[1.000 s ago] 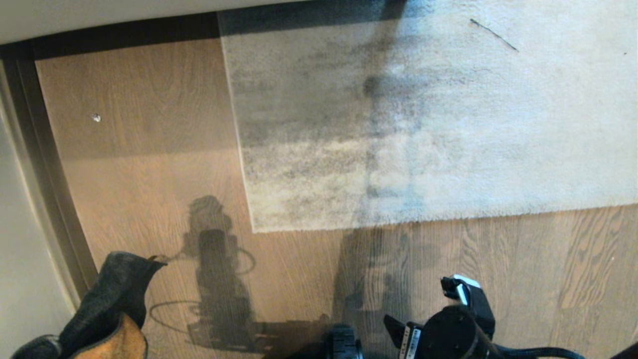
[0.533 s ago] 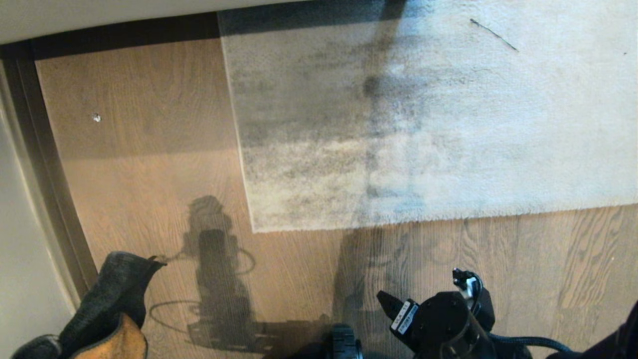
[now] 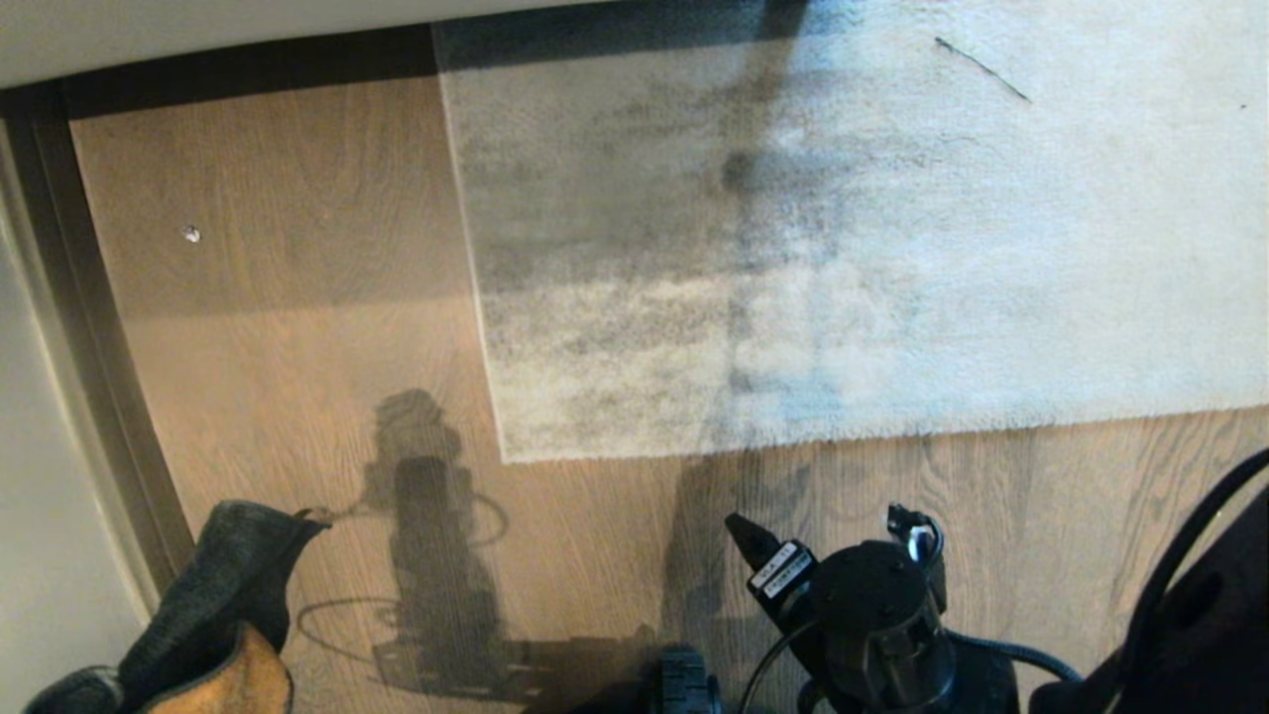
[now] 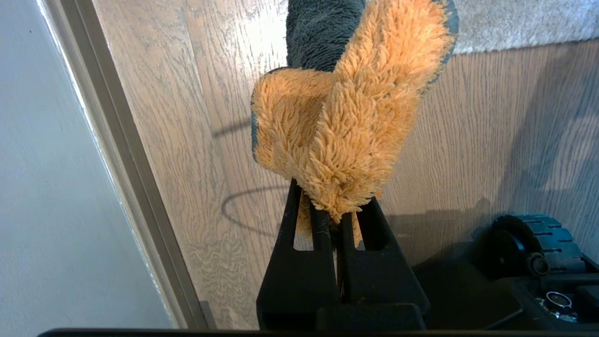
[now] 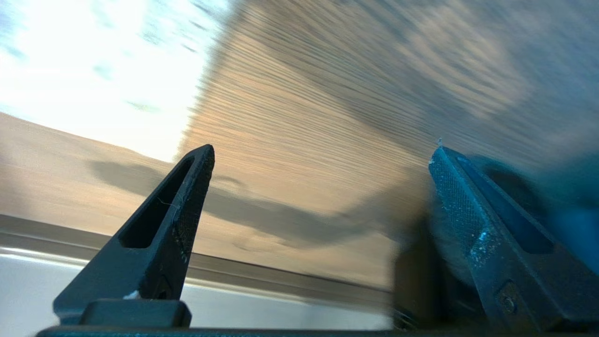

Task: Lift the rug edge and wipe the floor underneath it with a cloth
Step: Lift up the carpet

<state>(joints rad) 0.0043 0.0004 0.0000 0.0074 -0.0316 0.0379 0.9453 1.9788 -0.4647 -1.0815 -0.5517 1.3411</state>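
Rug flat, cloth held, right gripper wide

Rug edge (image 3: 853,431) lies flat on the floor (image 3: 297,327); right gripper (image 3: 828,531) hangs just short of that edge, fingers spread wide and empty; left gripper (image 4: 338,220), well off to the side of the rug corner, pinches the cloth (image 4: 346,117), tan face showing.
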